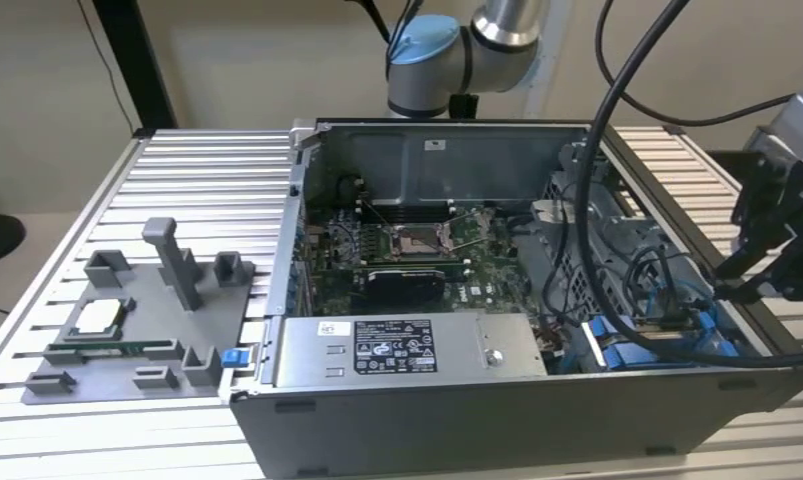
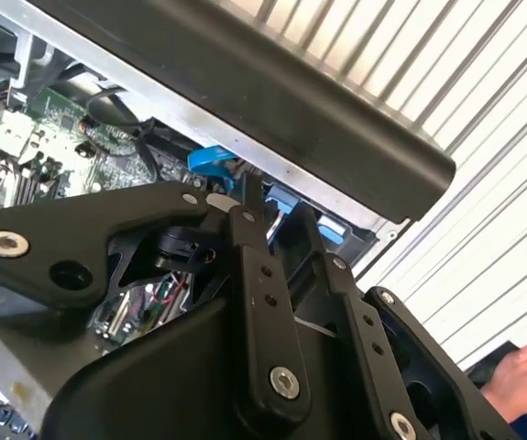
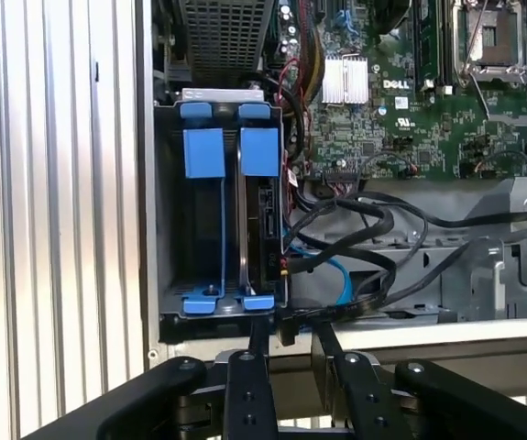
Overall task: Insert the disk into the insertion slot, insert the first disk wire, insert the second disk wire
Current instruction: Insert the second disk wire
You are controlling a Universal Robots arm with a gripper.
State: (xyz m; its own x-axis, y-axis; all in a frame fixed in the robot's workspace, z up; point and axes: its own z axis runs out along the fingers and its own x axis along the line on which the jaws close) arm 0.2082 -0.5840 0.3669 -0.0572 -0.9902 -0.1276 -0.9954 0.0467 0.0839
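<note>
Claw [image 3: 290, 327] hovers at the rim of the open computer case [image 1: 508, 420], just beside the insertion slot [image 3: 203, 151]. It is spread and pinching nothing, though a small black plug [image 3: 286, 321] sits right in front of it.

The disk [image 3: 265, 229] already stands on edge inside the slot, between the blue rails, with its connector edge facing the loose wires. I judge the first step done and the first disk wire the step in hand. That calls for a plug squared to the narrow socket on the disk and pushed in straight, while black cables [image 3: 364, 215] and a light-blue cable [image 3: 332, 270] crowd close beside it.

The first wrist view looks into the slot and shows the seated disk. The exterior view gives the whole case on the slatted tabletop [image 1: 201, 160], with the power-supply box [image 1: 401, 350] and, well apart, a grey fixture [image 1: 174, 330]. The second wrist view catches a person's hand [image 2: 524, 376] at its edge.
</note>
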